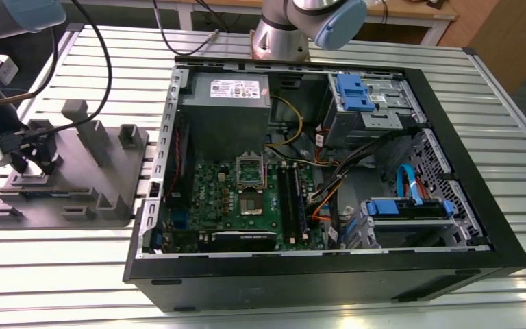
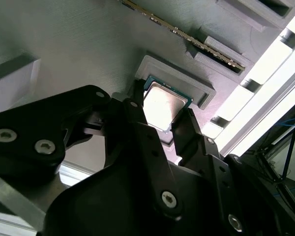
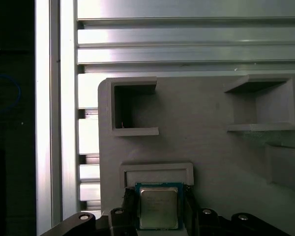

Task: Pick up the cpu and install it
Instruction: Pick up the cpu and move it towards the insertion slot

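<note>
The cpu (image 3: 158, 205) is a small flat square with a pale silver-grey metal lid and a thin greenish rim around it. There's faint print on the lid, too small to read. In the second wrist view the lid (image 2: 162, 104) catches the light and looks almost white.

It sits in a shallow raised-lip pocket near one edge of the grey tray (image 3: 211, 142). The black gripper (image 3: 158, 211) has one finger on each of two opposite sides. The gap is narrow, about chip width, and the fingers (image 2: 137, 118) look pressed against its edges, so it seems clamped on the chip.

In the exterior view the gripper (image 1: 27, 163) is down on the tray (image 1: 71, 205) at the exterior view's left. The tray lies on a slatted metal table (image 1: 80, 267). Just beside it is an open computer case (image 1: 336, 274) with its green motherboard (image 1: 244, 205) exposed.
</note>
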Controlling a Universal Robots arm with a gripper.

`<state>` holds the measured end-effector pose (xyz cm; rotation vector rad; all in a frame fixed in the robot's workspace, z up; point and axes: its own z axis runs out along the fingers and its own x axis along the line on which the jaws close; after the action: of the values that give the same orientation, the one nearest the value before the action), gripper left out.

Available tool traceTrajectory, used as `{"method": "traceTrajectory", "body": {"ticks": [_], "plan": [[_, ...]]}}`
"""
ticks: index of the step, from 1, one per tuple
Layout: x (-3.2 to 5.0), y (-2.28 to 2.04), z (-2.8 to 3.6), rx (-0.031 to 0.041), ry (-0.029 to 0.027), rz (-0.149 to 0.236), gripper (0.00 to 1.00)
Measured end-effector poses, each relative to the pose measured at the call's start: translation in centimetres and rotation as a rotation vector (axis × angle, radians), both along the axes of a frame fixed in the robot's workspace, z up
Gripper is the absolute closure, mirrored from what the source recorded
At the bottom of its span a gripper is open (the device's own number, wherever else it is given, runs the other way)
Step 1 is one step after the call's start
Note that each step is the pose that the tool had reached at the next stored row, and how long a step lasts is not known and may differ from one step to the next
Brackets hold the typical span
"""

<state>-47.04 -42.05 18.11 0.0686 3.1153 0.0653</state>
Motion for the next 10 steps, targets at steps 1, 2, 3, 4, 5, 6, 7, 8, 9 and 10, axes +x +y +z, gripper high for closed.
{"method": "traceTrajectory", "body": {"ticks": [1, 2, 3, 4, 5, 6, 7, 8, 9, 10], "plan": [[0.00, 0.00, 0.00, 0.0000, 0.0000, 0.000, 0.53], [0.00, 0.00, 0.00, 0.0000, -0.0001, 0.000, 0.53], [0.00, 0.00, 0.00, 0.0001, -0.0001, 0.000, 0.53], [-0.01, 0.00, 0.00, 0.0000, -0.0001, 0.000, 0.53], [-0.01, 0.00, 0.00, 0.0001, -0.0002, 0.000, 0.53], [-0.01, 0.00, 0.00, 0.0001, -0.0002, 0.000, 0.53], [-0.01, 0.00, 0.01, 0.0001, -0.0002, 0.000, 0.53], [-0.01, 0.00, 0.03, 0.0001, -0.0001, 0.000, 0.53], [-0.01, 0.00, 0.03, 0.0001, -0.0002, 0.000, 0.53], [-0.01, 0.00, 0.03, 0.0001, -0.0001, 0.000, 0.53]]}}
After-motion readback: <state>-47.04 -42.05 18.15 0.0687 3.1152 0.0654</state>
